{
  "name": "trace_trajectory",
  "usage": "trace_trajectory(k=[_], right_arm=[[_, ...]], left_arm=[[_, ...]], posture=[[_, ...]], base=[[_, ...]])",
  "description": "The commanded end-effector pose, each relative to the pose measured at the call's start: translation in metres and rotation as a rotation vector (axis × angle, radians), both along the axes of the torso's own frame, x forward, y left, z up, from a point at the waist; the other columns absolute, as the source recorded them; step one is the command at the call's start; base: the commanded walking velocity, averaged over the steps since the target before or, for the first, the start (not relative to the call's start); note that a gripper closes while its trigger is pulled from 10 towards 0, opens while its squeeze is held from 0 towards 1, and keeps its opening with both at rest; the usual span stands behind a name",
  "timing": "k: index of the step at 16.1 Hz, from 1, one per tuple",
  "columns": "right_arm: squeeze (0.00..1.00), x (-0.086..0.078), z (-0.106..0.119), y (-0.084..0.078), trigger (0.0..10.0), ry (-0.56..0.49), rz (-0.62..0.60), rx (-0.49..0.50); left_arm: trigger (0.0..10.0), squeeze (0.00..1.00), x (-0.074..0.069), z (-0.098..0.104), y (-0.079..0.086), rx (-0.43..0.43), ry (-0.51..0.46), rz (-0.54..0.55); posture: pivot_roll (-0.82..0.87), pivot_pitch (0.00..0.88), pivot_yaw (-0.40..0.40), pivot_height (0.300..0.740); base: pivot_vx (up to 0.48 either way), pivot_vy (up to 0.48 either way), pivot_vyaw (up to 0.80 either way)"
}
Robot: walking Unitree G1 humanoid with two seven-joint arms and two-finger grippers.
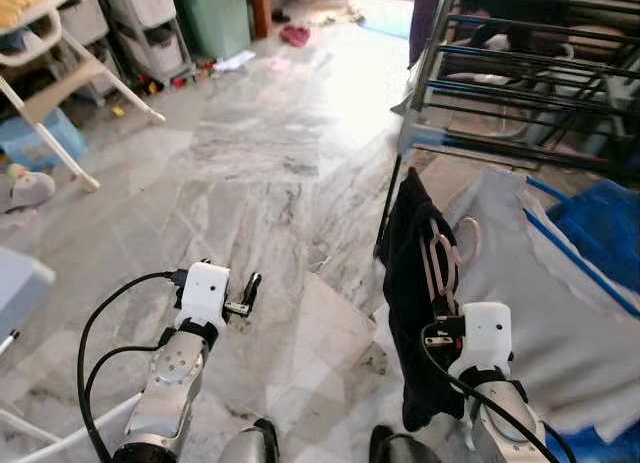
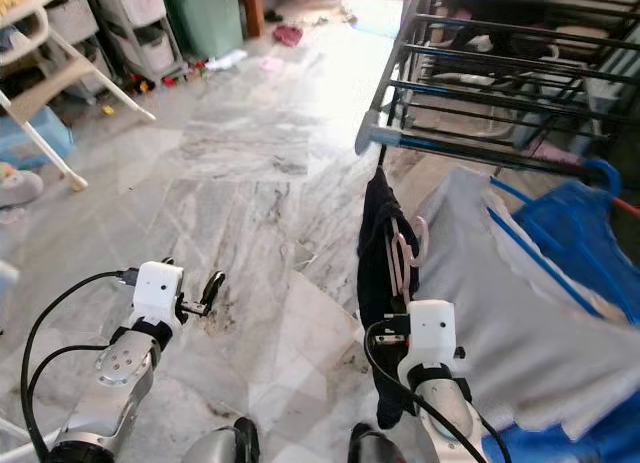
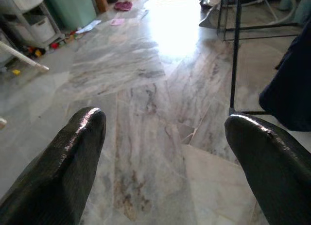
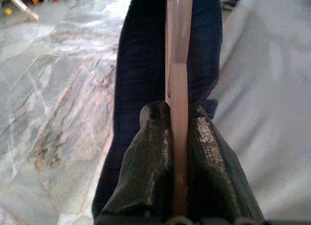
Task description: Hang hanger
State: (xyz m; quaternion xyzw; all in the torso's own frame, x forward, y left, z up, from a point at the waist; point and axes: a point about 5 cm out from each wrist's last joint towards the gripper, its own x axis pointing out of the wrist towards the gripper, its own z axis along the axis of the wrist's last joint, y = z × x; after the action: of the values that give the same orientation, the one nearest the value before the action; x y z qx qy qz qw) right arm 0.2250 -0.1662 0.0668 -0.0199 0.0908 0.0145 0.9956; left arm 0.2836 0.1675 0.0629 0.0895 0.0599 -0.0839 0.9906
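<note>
One pale pink plastic hanger [image 1: 442,255] carries one dark navy garment [image 1: 405,283], and both hang low in front of the robot's right side, just beside the near corner of one black metal drying rack [image 1: 520,73]. The right gripper [image 4: 179,137] has its two black fingers [image 4: 146,171] pressed together on the pink hanger's flat bar, which runs straight up between them with the navy cloth behind it. One pale grey sheet [image 1: 560,293] lies spread in front of the rack, touching the garment's right edge, with a blue plastic item [image 1: 600,223] beyond it. The left gripper [image 3: 165,152] hovers over the grey marble floor [image 1: 260,173] with its two fingers wide apart, holding nothing. One white folding chair [image 1: 50,73] stands well apart at the far left.
</note>
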Motion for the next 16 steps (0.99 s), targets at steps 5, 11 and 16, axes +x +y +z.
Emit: trace_trajectory(k=[5, 11, 16], right_arm=[[0.0, 0.0021, 0.0146, -0.0022, 10.0, -0.071, 0.011, 0.013], [0.0, 0.0019, 0.0171, 0.0, 10.0, -0.078, 0.037, 0.022], [0.0, 0.0038, 0.02, 0.0001, 10.0, -0.086, 0.054, 0.021]], left_arm=[[10.0, 0.0, -0.0066, -0.0029, 0.0031, 0.007, 0.031, 0.011], [10.0, 0.0, -0.0072, -0.0045, 0.0014, 0.004, 0.05, 0.018], [10.0, 0.0, -0.0084, -0.0058, -0.001, -0.005, 0.052, 0.023]], posture=[[-0.13, 0.161, 0.061, 0.74], [-0.14, 0.16, 0.057, 0.74], [-0.14, 0.171, 0.053, 0.74]], base=[[-0.281, 0.0, 0.0], [-0.279, 0.0, 0.07], [-0.167, 0.0, 0.61]])
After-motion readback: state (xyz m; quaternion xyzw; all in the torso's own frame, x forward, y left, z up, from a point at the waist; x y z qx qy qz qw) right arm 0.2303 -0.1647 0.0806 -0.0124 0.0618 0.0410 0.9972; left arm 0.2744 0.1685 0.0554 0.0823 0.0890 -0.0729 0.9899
